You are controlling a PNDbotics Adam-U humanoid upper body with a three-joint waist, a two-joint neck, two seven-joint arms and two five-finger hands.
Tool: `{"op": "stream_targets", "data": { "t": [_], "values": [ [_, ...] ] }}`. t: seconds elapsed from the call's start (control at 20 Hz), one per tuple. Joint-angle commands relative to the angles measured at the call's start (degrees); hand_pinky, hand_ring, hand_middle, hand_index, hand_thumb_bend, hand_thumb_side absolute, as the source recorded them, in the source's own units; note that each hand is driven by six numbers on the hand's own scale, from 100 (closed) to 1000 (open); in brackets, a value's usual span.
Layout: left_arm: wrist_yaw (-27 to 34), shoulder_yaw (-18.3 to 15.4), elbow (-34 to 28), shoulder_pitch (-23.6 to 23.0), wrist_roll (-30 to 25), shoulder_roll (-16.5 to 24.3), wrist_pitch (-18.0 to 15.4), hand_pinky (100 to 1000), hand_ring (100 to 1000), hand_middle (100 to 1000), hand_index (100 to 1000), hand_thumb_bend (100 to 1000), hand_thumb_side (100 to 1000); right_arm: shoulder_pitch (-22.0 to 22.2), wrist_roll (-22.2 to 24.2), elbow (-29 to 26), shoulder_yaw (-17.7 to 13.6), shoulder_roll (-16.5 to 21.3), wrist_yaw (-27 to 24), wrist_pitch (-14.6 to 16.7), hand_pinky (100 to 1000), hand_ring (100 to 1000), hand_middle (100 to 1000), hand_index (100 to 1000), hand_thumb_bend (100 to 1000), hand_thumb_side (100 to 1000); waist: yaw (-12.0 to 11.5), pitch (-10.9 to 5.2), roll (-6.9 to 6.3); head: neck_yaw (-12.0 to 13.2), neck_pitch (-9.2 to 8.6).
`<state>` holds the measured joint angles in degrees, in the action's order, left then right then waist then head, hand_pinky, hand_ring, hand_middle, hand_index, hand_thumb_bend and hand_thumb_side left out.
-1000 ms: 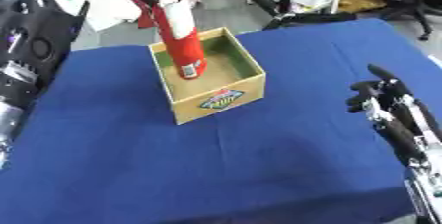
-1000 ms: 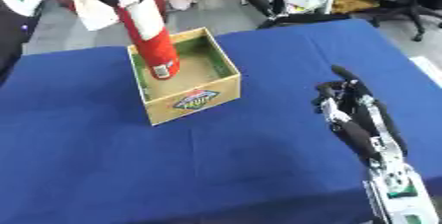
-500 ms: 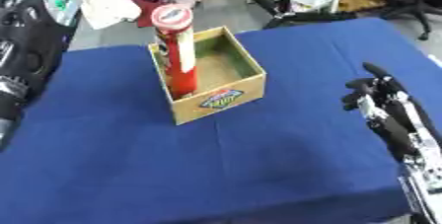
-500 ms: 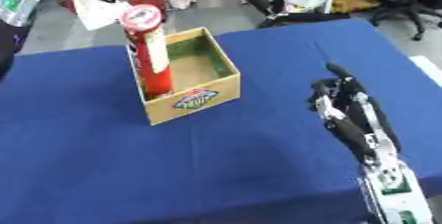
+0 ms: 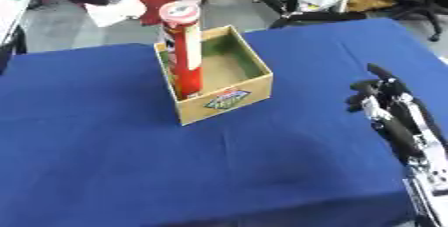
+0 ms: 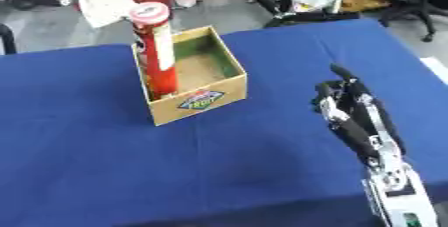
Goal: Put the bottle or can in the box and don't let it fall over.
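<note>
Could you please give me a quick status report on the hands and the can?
Right hand idle, open, at lower right. Left hand out of view. Tall red cylindrical can upright in open cardboard box, against its left wall, untouched. Nothing in the way.

**One can, one box, one hand in view**

One tall red cylindrical can with a pale lid [image 5: 184, 51] stands upright inside one open cardboard box with a green lining and a printed label on its front [image 5: 226, 98], set toward the far left part of the blue-covered tabletop [image 5: 114, 156]. One black-and-silver robot hand [image 6: 354, 116], the right, shows above the tabletop's right edge.
</note>
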<state>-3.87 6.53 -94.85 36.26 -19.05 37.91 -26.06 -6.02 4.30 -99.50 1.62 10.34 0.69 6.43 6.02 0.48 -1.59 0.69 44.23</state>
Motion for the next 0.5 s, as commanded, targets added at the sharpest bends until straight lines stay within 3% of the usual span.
{"op": "stream_targets", "data": {
  "t": [0.05, 0.2, 0.35, 0.5],
  "values": [
    [13.7, -5.9, -12.0, -7.1, -1.5, -2.3, 5.1, 700, 724, 832, 926, 100, 553, -0.8, -0.6, -0.6, -0.7, 0.7, -0.1, 0.1, 573, 597, 645, 939, 105, 461, -0.5, 0.01, 0.45, -0.4, -0.11],
    [18.3, -9.5, -16.9, -16.6, -3.5, -11.6, 10.8, 647, 674, 803, 906, 100, 586, -0.7, -1.3, -0.6, -1.3, 0.6, -0.1, 0.1, 573, 595, 643, 939, 114, 445, -1.8, 0.22, 1.17, -0.2, -0.11],
    [18.6, -11.0, -17.9, -22.1, -4.8, -20.7, 16.1, 619, 642, 776, 889, 100, 624, -0.3, -1.9, -0.5, -1.5, 0.7, -0.3, 0.1, 572, 594, 642, 939, 104, 458, -3.4, 0.22, 1.73, 1.4, -0.11],
    [17.7, -10.9, -18.2, -24.4, -4.8, -23.8, 18.6, 596, 610, 748, 872, 100, 632, -0.1, -1.8, -0.4, -1.2, 0.6, -0.6, 0.1, 572, 593, 641, 938, 104, 457, -4.2, 0.21, 1.92, 4.2, -0.11]
  ]
}}
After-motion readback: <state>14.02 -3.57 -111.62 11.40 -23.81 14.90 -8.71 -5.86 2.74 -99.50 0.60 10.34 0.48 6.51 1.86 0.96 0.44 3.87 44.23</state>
